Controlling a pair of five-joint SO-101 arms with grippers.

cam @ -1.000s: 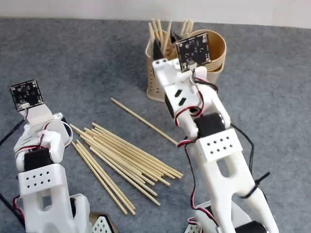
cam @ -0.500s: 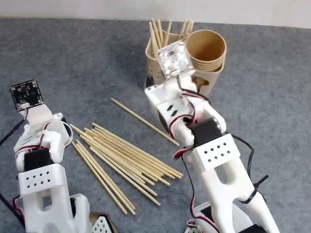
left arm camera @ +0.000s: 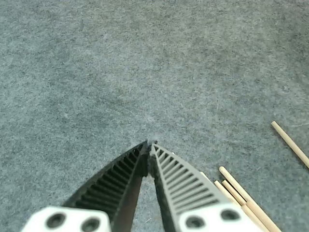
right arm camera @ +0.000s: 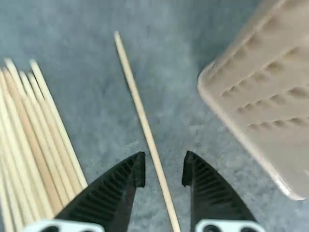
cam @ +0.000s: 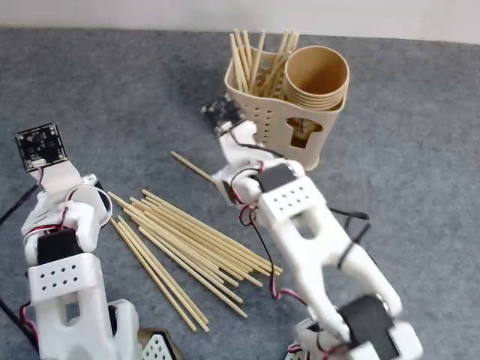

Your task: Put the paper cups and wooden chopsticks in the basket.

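The right arm (cam: 294, 204) folds low, right end effector (right arm camera: 164, 163) open astride a lone chopstick (right arm camera: 136, 94) beside the basket (right arm camera: 263, 87); left end effector (left arm camera: 148, 145) sits closed.

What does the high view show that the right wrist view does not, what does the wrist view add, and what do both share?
High view: cups and upright chopsticks inside the basket, plus the left arm. Right wrist view: open jaws either side of the lone chopstick. Shared: basket, lone chopstick, chopstick pile.
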